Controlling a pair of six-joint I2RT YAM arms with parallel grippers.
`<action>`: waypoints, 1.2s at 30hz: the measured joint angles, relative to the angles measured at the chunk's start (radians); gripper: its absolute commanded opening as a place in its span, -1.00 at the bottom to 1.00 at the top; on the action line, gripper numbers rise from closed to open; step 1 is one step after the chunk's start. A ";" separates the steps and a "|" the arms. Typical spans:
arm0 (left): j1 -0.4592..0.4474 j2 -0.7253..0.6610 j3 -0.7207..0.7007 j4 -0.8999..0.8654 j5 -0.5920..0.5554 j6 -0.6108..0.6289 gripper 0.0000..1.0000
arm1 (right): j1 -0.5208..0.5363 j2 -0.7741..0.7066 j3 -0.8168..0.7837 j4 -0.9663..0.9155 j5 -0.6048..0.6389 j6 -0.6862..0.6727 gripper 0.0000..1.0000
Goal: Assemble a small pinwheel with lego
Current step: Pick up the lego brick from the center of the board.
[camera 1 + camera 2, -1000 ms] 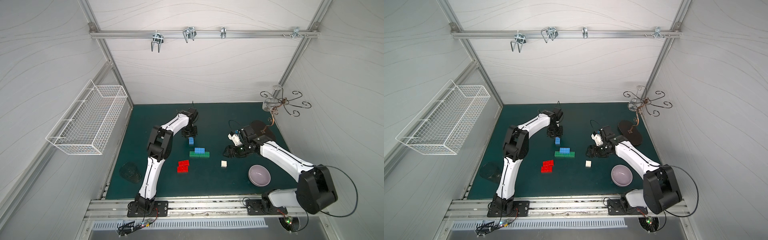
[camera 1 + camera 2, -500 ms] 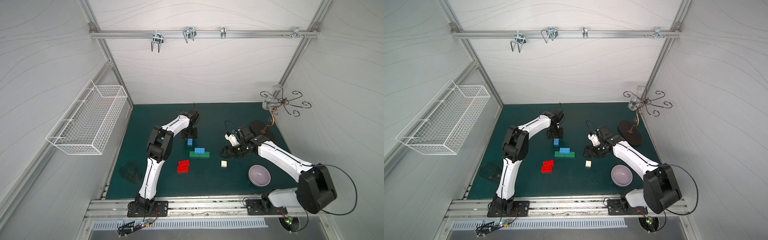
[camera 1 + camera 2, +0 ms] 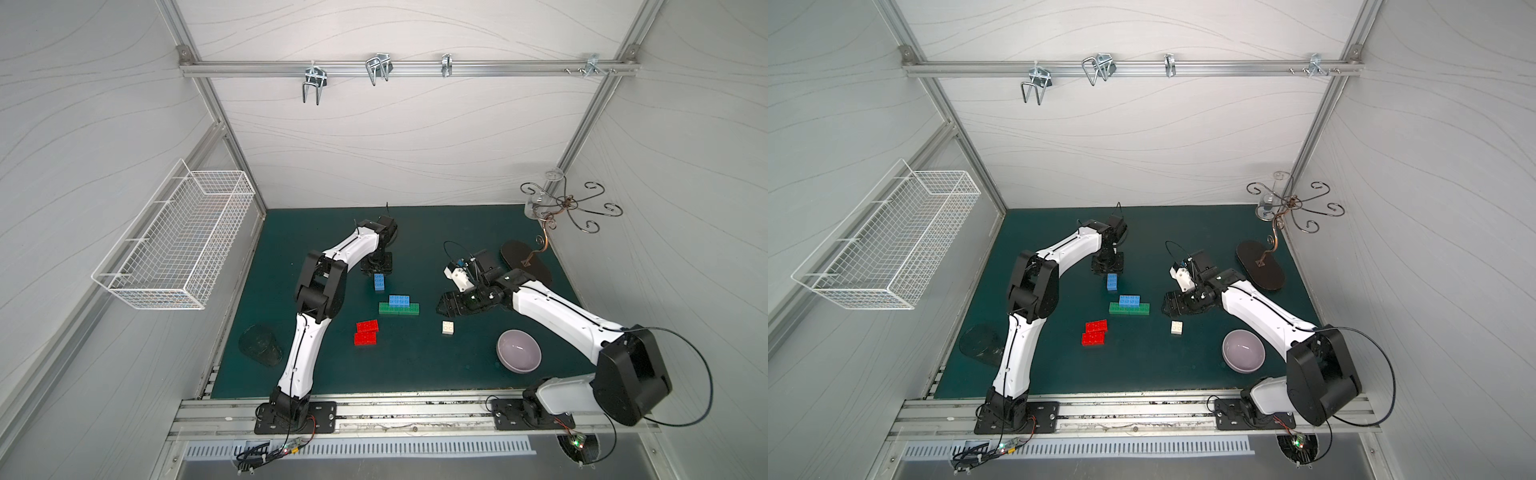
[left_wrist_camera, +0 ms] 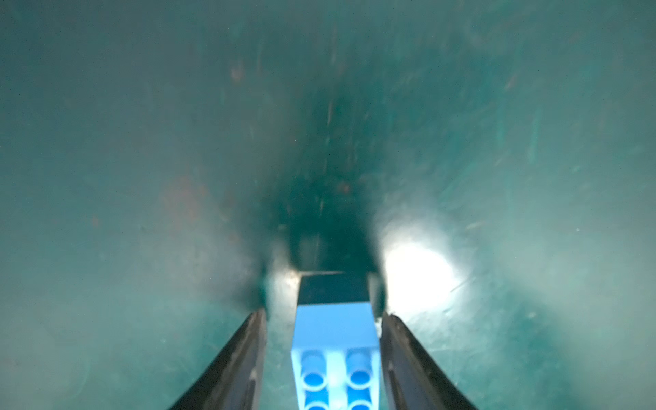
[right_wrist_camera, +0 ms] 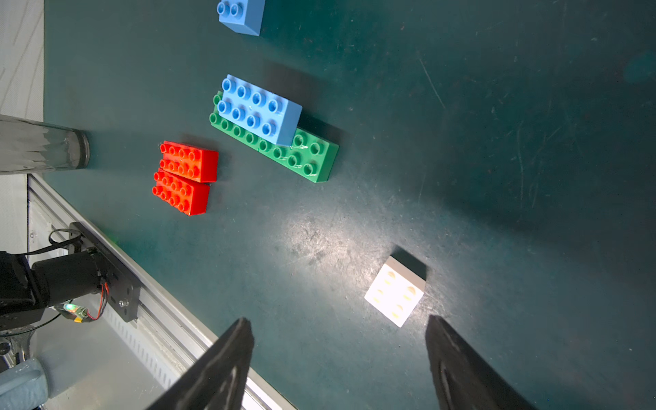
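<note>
Left claw (image 4: 323, 314) straddles one blue brick (image 4: 335, 340) just beyond the two green bricks (image 3: 411, 309), jaws slightly parted; a second blue brick (image 3: 399, 300) tops the greens, two red bricks (image 3: 366, 332) and one white square brick (image 3: 448, 328) lie nearside, right claw (image 5: 338, 321) wide and empty.

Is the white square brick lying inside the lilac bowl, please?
No, the white square brick lies on the green mat, apart from the lilac bowl.

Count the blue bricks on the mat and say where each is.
2. The lone blue brick lies on the mat between the fingers of the left gripper; the stacked blue brick sits atop the green bricks. None looks hidden.
</note>
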 measured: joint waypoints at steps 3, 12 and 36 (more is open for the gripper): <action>0.000 0.005 0.009 0.000 0.000 -0.001 0.07 | 0.001 0.002 0.000 -0.001 0.005 0.000 0.59; 0.000 0.005 -0.001 0.009 0.006 -0.005 -0.31 | 0.008 0.008 0.000 -0.005 0.013 0.000 0.58; 0.014 -0.315 -0.240 0.002 0.133 -0.046 -0.65 | 0.243 -0.038 -0.244 0.781 -0.235 -0.282 0.77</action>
